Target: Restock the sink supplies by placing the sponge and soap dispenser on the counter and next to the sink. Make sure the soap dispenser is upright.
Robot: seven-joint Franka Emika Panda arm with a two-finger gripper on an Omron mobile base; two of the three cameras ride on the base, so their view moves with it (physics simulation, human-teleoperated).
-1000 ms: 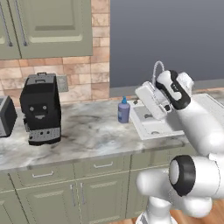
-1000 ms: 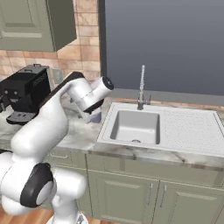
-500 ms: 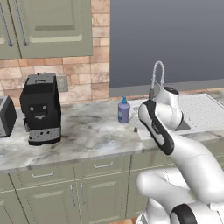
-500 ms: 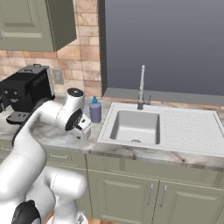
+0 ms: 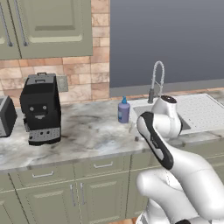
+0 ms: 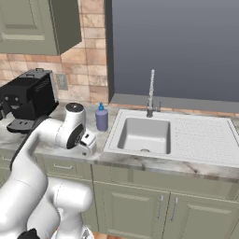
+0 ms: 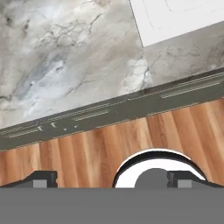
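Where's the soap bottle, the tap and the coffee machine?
soap dispenser (image 6: 101, 119): right base view, on the bottle's body.
faucet (image 6: 151, 91): right base view, on the upright neck.
coffee machine (image 5: 40, 108): left base view, on its black front.

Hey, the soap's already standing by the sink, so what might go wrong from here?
1. The soap dispenser stands upright on the counter, close to the arm; a wide swing might knock it over or into the sink.
2. I can't spot the sponge, so it may still need fetching.
3. The tool, open and empty, looks down past the counter's front edge, so a low move might catch that edge.
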